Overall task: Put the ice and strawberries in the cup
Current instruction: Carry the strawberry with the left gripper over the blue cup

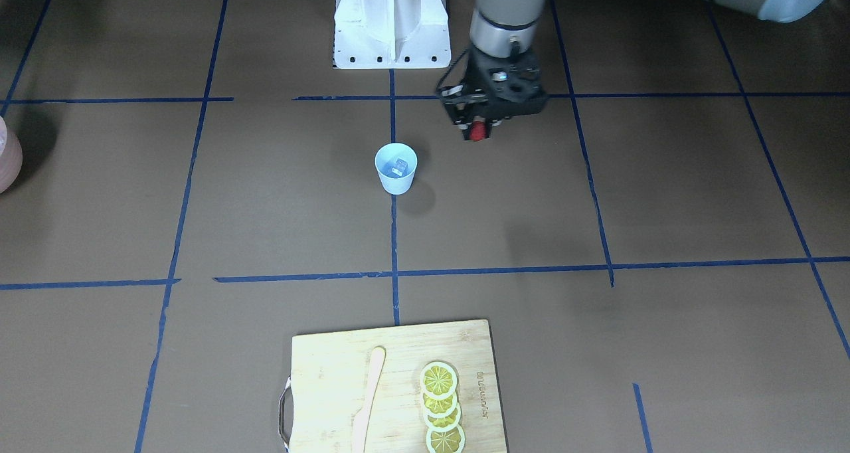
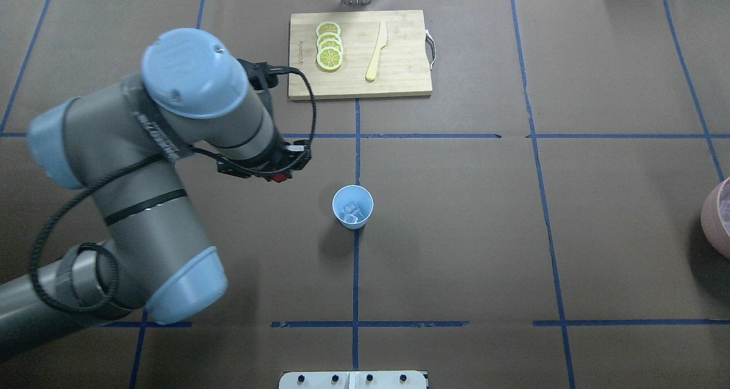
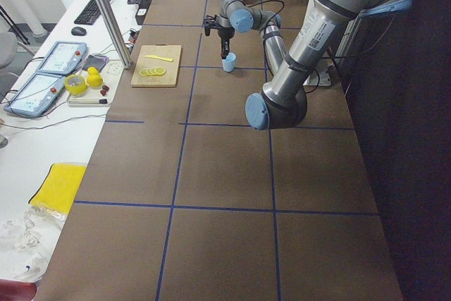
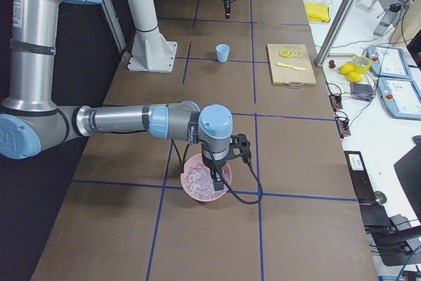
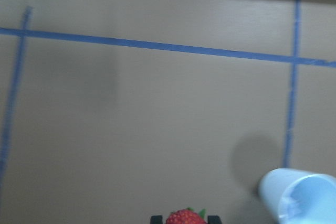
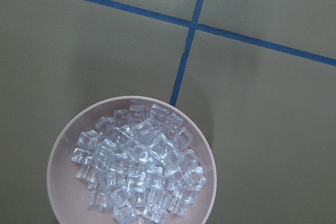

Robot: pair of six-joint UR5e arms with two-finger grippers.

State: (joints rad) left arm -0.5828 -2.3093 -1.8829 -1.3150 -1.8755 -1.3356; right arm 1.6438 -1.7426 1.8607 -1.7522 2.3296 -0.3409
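Pinched tight in the left gripper (image 1: 476, 131): a single tiny red roundish strawberry (image 5: 185, 217), held up off the tabletop, just beside a small light-blue tapered plastic cup (image 1: 396, 177) on the robot's right of it, and not over its mouth. Cannot tell for the right gripper (image 4: 216, 176) whether spread or pressed together; seen only from the side, pointing down at the mouth of the pink bowl. Underneath it all, a wide table covered in brown paper (image 1: 265, 207) and crossed by blue tape lines (image 1: 505, 270). Along the edge farthest from the robot, a rectangular pale bamboo cutting board (image 1: 329, 366) with a metal handle. At the robot's right end, well apart from the cup, a round pinkish bowl (image 2: 714, 218) heaped with small clear ice cubes (image 6: 139, 166). Near the table's middle, standing upright on a blue line, the cup again, with a few of the same clear cubes at its bottom. On the board, a slim pale knife (image 1: 369, 400), and just beside it, not touching, a row of four overlapping yellow lemon slices (image 1: 439, 380).
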